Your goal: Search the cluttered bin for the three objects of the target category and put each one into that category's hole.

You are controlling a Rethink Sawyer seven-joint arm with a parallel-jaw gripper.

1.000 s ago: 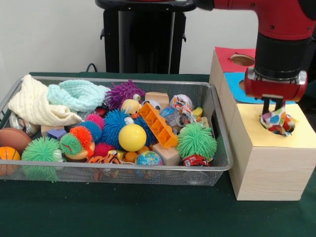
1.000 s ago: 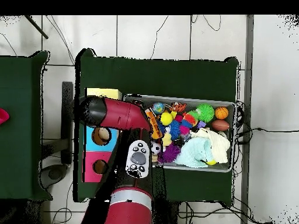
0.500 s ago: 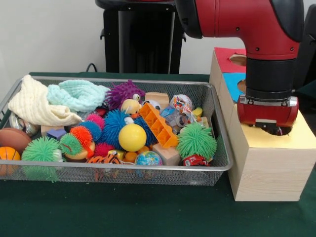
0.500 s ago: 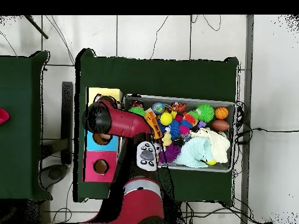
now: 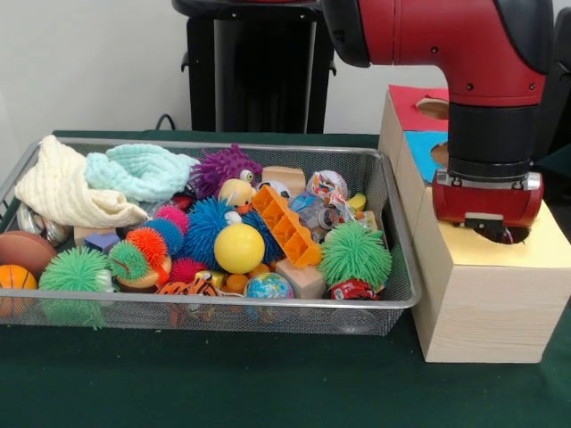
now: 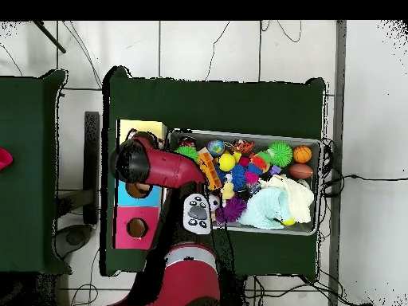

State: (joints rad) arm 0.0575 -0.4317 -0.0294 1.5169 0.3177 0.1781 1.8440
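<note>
Arm [image 5: 464, 53]: it has come down since a second ago; the wrist housing now sits low over the yellow box [image 5: 486, 285], where before it hung higher with its tips showing.
Gripper [image 5: 496, 234]: sunk into the yellow box's hole, only a dark stub showing at the rim; I cannot tell how it is set.
Ball: a second ago a multicoloured patterned ball hung in the tips just above this hole; now only a small sliver of it shows at the rim. Judged either dropped inside or mostly hidden below the wrist.
Meaning: one target looks delivered or about to be; up to two more would remain to find in the bin [image 5: 393, 294].
Bin: beside the gripper, toward the picture's left in the front view, its near wall just beside the box. Heaped full.
Likely kin: a yellow ball [image 5: 239, 248] and a globe ball [image 5: 269, 286] lie in the bin well away from the gripper, among spiky balls and an orange block [image 5: 285, 225].
Blue box [image 5: 421, 147] and red box [image 5: 412, 105]: behind the gripper, touching in a row.
Edges: the hole's rim closely surrounds the gripper; sideways travel would catch it.
Open room: straight up is free; the bin's rim must then be cleared on the way across.
</note>
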